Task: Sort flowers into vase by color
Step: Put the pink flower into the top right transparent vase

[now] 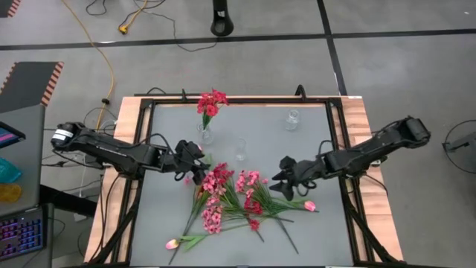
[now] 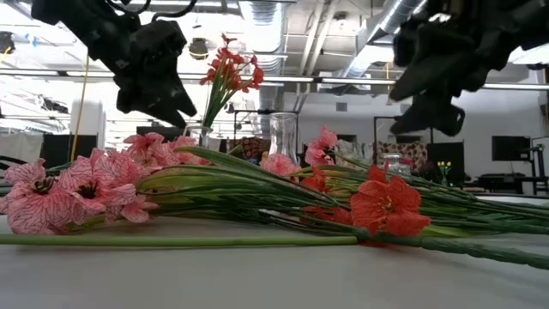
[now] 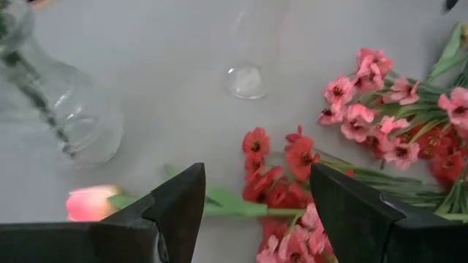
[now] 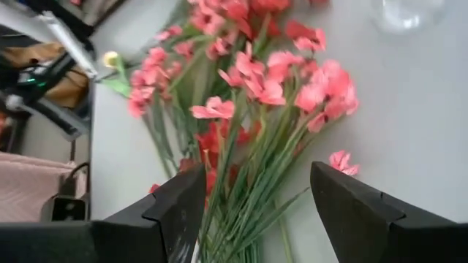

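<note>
You are looking at a grey table (image 1: 312,223) with wooden edge strips, standing on a grey concrete floor (image 1: 401,67) crossed by dark tape lines. A yellow cable (image 1: 104,52) trails over the floor at the left, near a hazard-striped mat (image 1: 30,82). A keyboard (image 1: 21,234) with lit keys sits at the lower left. Behind the table, ceiling ducts (image 2: 386,21) run overhead, and a dark monitor (image 2: 510,148) stands against the far wall.

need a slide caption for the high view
Both open pincers, left and right, hover over a flower pile; one vase holds red flowers.
</note>
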Controlling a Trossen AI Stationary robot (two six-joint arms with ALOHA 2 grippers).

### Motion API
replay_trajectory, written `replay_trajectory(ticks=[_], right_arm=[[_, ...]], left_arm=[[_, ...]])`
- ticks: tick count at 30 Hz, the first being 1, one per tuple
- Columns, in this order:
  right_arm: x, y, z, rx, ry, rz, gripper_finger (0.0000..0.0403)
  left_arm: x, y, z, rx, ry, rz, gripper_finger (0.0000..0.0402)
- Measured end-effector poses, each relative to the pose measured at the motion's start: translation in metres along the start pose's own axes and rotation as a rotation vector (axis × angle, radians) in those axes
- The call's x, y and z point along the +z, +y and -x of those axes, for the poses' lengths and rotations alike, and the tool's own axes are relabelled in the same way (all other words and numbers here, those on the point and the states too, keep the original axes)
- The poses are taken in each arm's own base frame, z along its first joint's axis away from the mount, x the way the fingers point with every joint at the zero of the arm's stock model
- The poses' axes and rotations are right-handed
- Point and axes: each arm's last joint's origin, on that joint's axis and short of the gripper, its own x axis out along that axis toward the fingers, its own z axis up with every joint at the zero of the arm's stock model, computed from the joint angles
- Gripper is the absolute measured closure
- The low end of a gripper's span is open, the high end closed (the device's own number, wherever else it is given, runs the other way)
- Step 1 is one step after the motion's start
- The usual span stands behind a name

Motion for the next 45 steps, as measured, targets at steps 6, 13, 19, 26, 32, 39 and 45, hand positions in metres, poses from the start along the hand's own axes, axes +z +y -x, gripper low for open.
replay_trajectory(ticks=[6, 13, 19, 26, 32, 39, 45], right_arm=[[-0.002, 0.003, -0.025, -0.063, 0.061, -0.032, 0.0129], [-0.009, 0.004, -0.053, -0.096, 0.16, -0.049, 0.0129], [-0.014, 0.006, -0.071, -0.121, 0.205, -0.039, 0.0129], [-0.02, 0.005, -0.083, -0.124, 0.263, -0.04, 0.0138], [-0.021, 0.004, -0.084, -0.131, 0.267, -0.056, 0.0187], [-0.019, 0.006, -0.08, -0.118, 0.258, -0.058, 0.0281], [-0.014, 0.009, -0.073, -0.108, 0.248, -0.06, 0.0358]], left_arm=[[0.001, -0.001, -0.001, -0.007, -0.012, -0.03, 0.0168], [0.002, -0.002, -0.001, -0.017, -0.023, -0.032, 0.0168], [0.003, -0.004, 0.0, -0.028, -0.036, -0.026, 0.0168], [0.003, -0.004, 0.0, -0.032, -0.036, -0.026, 0.0168], [0.003, -0.004, 0.0, -0.033, -0.038, -0.025, 0.0168], [0.003, -0.004, 0.0, -0.033, -0.038, -0.025, 0.0168], [0.004, -0.004, 0.0, -0.033, -0.039, -0.025, 0.0168]])
